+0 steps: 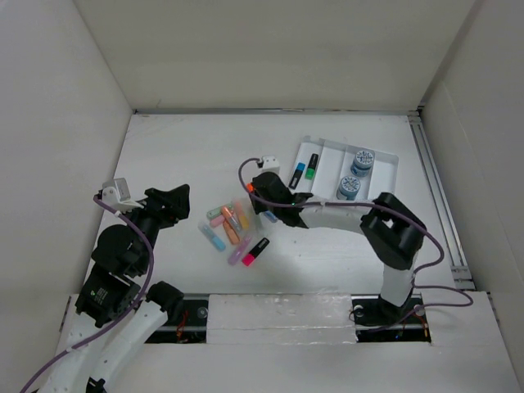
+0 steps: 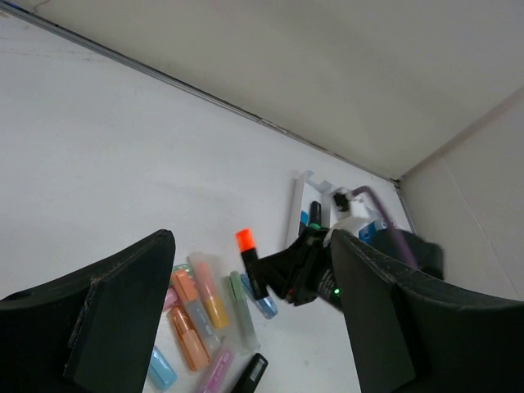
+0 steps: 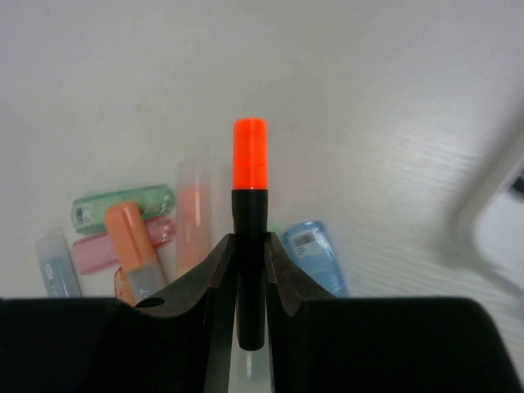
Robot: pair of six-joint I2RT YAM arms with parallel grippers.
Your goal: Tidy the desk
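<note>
1. The left gripper [image 1: 177, 201] hangs released, its jaws spread wide with nothing between them. The desk [image 1: 180, 151] lies directly below it as a bare white surface that extends forward to the back wall.

2. The right gripper [image 3: 250, 246] is clenched on the orange-capped highlighter [image 3: 250, 192]. Both fingers [image 3: 219, 266] press the black barrel from either side. The orange cap projects forward, past the fingertips.

3. The held highlighter sits clear of the desk, which lies underneath the right gripper. In the left wrist view the barrel is tilted, cap end uppermost.

4. A cluster of pastel highlighters [image 1: 228, 226] lies flat on the desk below the right gripper and just to its left, between the two grippers. The cluster includes orange, green, pink, purple and blue bodies, several touching one another.

5. A black highlighter with a pink cap [image 1: 255, 251] lies on the desk at the near edge of the cluster, on the base side of the right gripper.

6. A white compartment tray [image 1: 386, 157] rests on the desk beyond the right gripper and to its right, near the metal rail [image 1: 434, 196].
   - The left compartment holds two dark highlighters [image 1: 304, 170], one green-capped and one blue-capped.
   - A compartment further right holds two round blue-topped containers [image 1: 361, 161].
</note>
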